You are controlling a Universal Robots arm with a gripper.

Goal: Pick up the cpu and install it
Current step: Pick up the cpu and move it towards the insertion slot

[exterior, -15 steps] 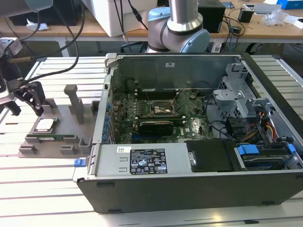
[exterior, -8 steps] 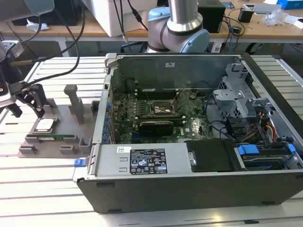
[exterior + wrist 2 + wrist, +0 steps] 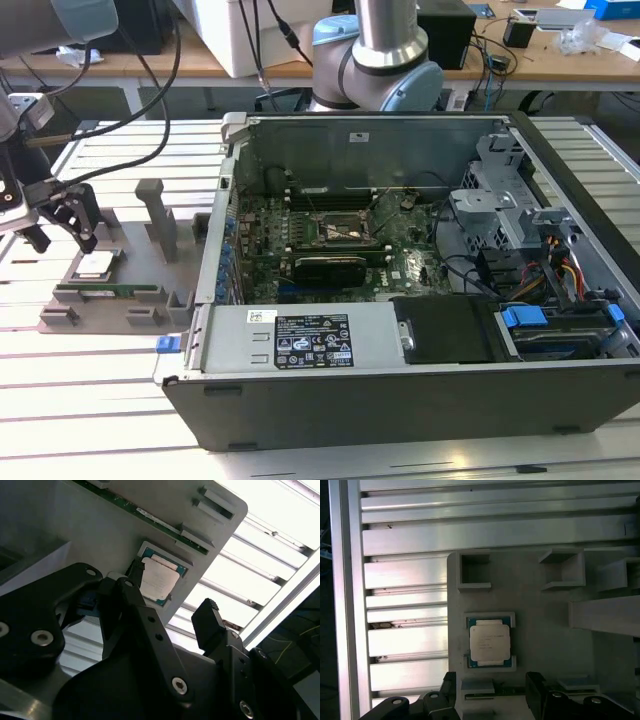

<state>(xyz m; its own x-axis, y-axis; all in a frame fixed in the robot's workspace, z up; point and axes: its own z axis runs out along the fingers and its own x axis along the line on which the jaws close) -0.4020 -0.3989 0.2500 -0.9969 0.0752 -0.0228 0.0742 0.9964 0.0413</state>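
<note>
Nearest the lens in both wrist views, the tool (image 3: 172,587) (image 3: 491,677) presents its two black fingers (image 3: 210,622) spread wide, with nothing gripped between them. In the exterior view the tool (image 3: 62,238) hangs at the far left of the frame, just above a grey holder tray (image 3: 135,270).

The cpu (image 3: 490,642) (image 3: 159,579) lies flat in a square recess of that tray (image 3: 540,630), silvery top upward, in line with the gap between the fingers. No contact between fingers and cpu can be confirmed. In the exterior view the cpu (image 3: 95,264) sits at the left middle of the frame, below and to the right of the tool's fingers. A narrow green memory stick (image 3: 105,291) lies in a slot just beside it, towards the lower edge of the frame.

The tray rests on a slatted metal surface (image 3: 100,400). An open computer case (image 3: 400,400) occupies the centre and right of the exterior view, well apart from the cpu. Its motherboard socket (image 3: 335,232) sits in the middle of the frame. The arm's base (image 3: 375,60) rises behind the case at upper centre.
</note>
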